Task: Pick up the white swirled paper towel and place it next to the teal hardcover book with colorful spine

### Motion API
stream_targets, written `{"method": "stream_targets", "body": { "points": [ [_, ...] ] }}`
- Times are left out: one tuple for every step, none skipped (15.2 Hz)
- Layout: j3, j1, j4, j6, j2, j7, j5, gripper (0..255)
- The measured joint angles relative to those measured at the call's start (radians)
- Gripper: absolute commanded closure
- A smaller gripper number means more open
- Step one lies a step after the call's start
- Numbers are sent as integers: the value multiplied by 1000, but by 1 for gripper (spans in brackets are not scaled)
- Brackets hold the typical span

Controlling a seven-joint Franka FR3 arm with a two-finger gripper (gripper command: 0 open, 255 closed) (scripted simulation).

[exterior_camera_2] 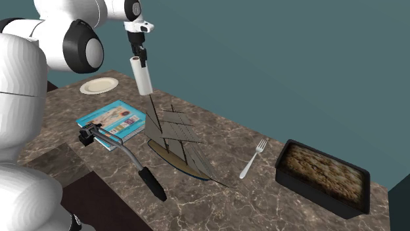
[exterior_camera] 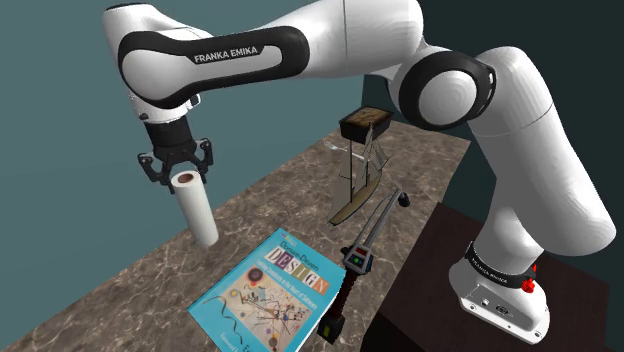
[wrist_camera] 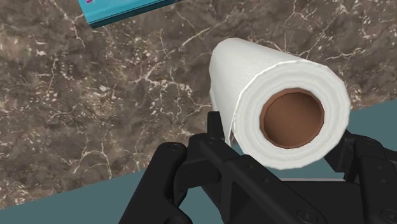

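Gripping the white paper towel roll (exterior_camera: 196, 212) by its upper end, the black gripper (exterior_camera: 177, 168) has its fingers clamped on the roll, which hangs in the air at a slant, near the teal book (exterior_camera: 268, 292) and above its level, not touching it or the marbled countertop (exterior_camera: 262, 198)

Held at one end only, the roll could likely pivot or slip in the fingers if the arm moves sharply, since most of its length hangs below the grip

The wrist view shows the countertop edge (wrist_camera: 76, 184) close under the gripper, on the side away from the book. From these angles it is hard to tell whether the roll's lower end sits over the stone or past that edge, so opening the fingers here risks dropping the roll off the counter

Lowered at this tilt, the roll would probably meet the surface on its lower rim, tip over and roll, either onto the book's cover or away from the book to the edge

The free space beside the book is limited: a black-handled tool (exterior_camera: 355, 262) lies against one side of the book, and a ship model (exterior_camera_2: 177, 141) stands near it, so a wide swing could strike either
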Motion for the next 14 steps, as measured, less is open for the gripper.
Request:
{"method": "stream_targets", "body": {
  "points": [
    [0,-1,-14,14,0,0,0,255],
    [0,-1,-29,28,-1,0,0,255],
    [0,-2,-42,42,0,0,0,255],
    [0,-4,-65,60,-5,0,0,255],
    [0,-5,-79,74,-5,-1,0,255],
    [-1,-7,-95,88,-6,-2,0,255],
    [-1,-7,-102,99,-2,-2,0,255],
    [-1,-8,-117,113,-3,-2,0,255],
    [-1,-8,-130,126,-3,-1,0,255],
    [-1,-8,-140,137,-2,-1,0,255],
    [-2,-8,-145,146,1,-1,-1,255],
    [-2,-10,-156,154,-1,-2,-1,255],
    [-2,-10,-157,157,0,-2,-1,255],
    [-2,-10,-159,159,0,-2,-1,255]
  ]
}}
